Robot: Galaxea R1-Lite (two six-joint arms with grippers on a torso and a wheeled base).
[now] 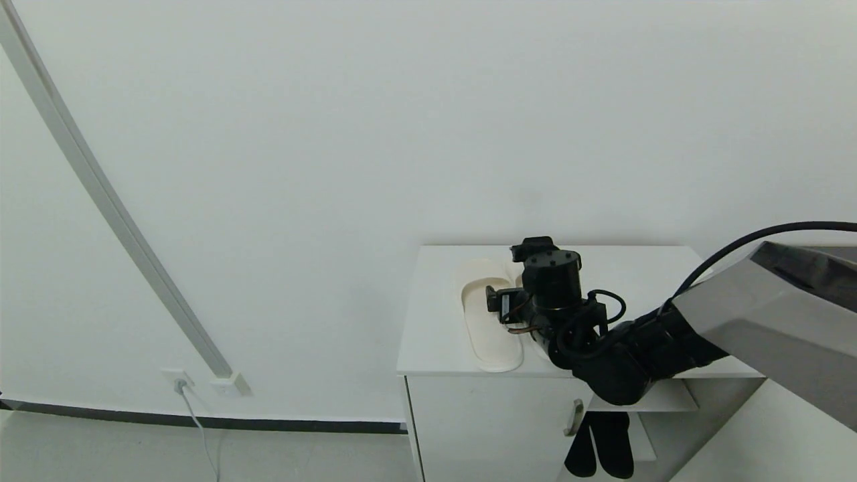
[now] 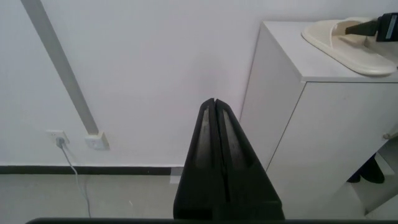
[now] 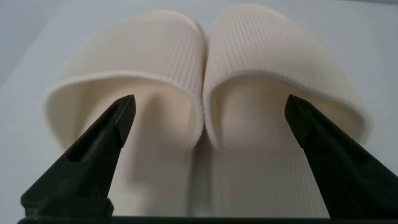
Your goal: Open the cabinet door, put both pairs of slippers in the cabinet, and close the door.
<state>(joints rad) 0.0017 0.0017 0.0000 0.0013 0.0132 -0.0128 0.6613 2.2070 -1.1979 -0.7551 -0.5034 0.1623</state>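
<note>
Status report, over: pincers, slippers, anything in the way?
Left pincer shut, clear of cabinet. Right pincer open over cream slippers on cabinet top. Black slippers inside open cabinet. Nothing in the way.

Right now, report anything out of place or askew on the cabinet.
Nothing stands out. The cream slippers lie side by side on the cabinet top, with the right hand open close to them.

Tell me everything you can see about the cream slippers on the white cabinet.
The pair of cream, ribbed, soft-looking slide slippers lies flat, side by side and touching, on top of the white cabinet. Each has a wide band over the foot and an open back. The right arm's black tool is open, one finger before each slipper's opening; contact is unclear.
</note>
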